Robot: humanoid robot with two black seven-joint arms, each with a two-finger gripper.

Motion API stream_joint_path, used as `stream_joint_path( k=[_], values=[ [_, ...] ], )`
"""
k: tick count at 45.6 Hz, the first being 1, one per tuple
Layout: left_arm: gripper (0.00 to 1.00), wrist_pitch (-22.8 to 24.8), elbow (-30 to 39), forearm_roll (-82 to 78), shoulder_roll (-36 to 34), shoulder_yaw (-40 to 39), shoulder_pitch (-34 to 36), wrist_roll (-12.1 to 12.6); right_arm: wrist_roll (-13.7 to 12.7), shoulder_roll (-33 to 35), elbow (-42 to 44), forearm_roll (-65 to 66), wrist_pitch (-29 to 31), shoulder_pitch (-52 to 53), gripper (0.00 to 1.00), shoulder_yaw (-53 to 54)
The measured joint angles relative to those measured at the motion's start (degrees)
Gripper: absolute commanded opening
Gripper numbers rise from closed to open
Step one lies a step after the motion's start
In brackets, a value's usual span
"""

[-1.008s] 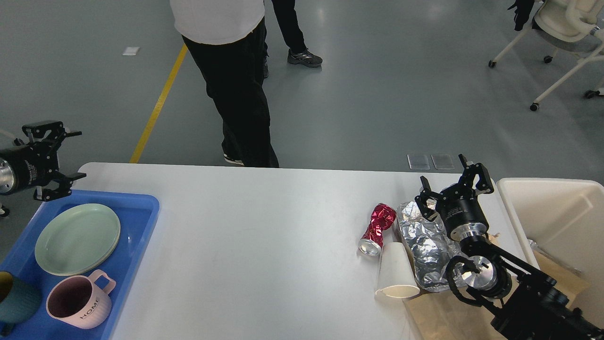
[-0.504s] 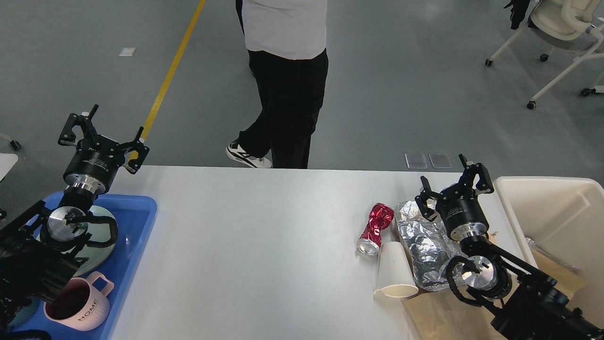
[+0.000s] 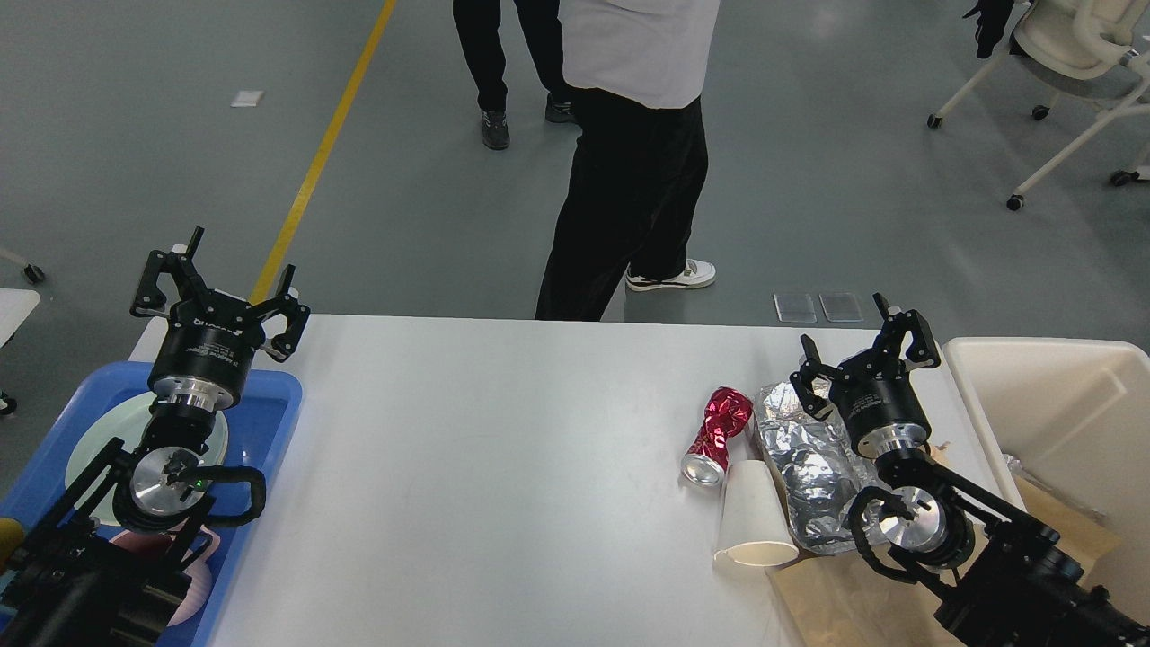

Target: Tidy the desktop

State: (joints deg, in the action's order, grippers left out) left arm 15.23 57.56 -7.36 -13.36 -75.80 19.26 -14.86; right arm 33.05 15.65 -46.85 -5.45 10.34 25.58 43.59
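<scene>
The left arm (image 3: 171, 467) covers part of the green plate (image 3: 94, 445) and much of the pink mug (image 3: 193, 589). The tray (image 3: 269, 422) and the bin (image 3: 1069, 404) run off the frame's edges. The right arm (image 3: 952, 521) hides part of the foil (image 3: 804, 458) and the cardboard (image 3: 835, 598). The bystander (image 3: 629, 153) is cut off above the waist.

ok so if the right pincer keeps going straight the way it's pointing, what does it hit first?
Probably nothing on the desktop. The right pincer, open, points up and away past the far edge, above the foil, toward bare floor. Depth is hard to judge.
</scene>
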Motion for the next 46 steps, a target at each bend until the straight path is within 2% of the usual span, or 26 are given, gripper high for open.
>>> stream_joint_path(
  k=[23, 30, 39, 46],
  values=[
    [0.96, 1.5, -2.4, -0.4, 5.2, 1.1, -3.5, 0.0, 0.0, -0.1, 0.1, 0.0, 0.0, 0.0, 1.0, 0.0],
    [0.96, 4.8, -4.1, -0.4, 5.2, 1.2, -3.7, -0.4, 0.0, -0.1, 0.1, 0.0, 0.0, 0.0, 1.0, 0.0],
    [0.96, 13.1, -7.8, -0.4, 5.3, 1.3, -3.8, -0.5, 0.0, -0.1, 0.1, 0.0, 0.0, 0.0, 1.0, 0.0],
    [0.96, 14.4, -9.1, 0.1, 6.1, 1.0, -3.4, -0.8, 0.0, -0.1, 0.1, 0.0, 0.0, 0.0, 1.0, 0.0]
  ],
)
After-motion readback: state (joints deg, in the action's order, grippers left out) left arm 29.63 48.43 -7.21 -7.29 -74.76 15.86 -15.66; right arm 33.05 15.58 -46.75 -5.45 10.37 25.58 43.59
